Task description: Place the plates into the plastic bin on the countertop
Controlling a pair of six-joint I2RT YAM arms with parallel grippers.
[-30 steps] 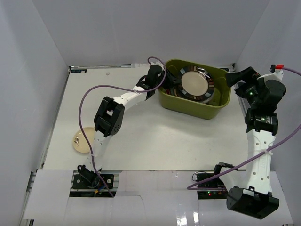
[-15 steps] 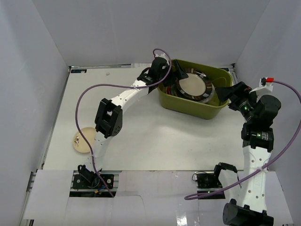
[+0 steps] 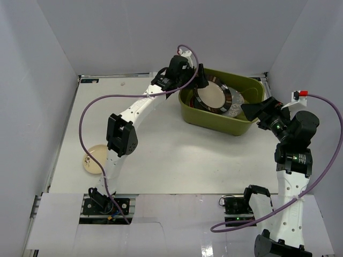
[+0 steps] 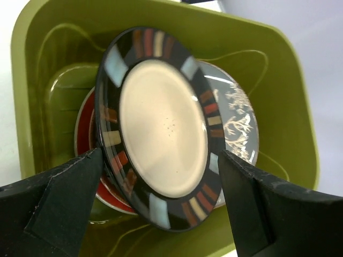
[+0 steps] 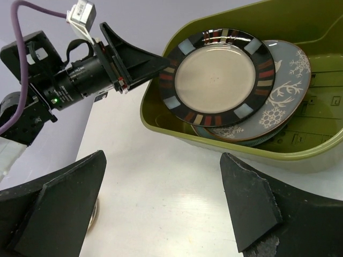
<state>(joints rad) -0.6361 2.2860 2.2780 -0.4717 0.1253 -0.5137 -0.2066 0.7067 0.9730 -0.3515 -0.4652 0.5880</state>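
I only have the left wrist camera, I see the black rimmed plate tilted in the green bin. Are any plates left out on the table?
Observer: Yes, one. The top view shows a small cream plate on the countertop near the left arm's base.
Operator: Where is the right gripper?
Observer: The right gripper is open and empty, by the plastic bin's right end.
Operator: Is my gripper touching that plate?
Observer: In the right wrist view, one finger of the left gripper points at the black-rimmed plate's left rim; contact can't be confirmed.
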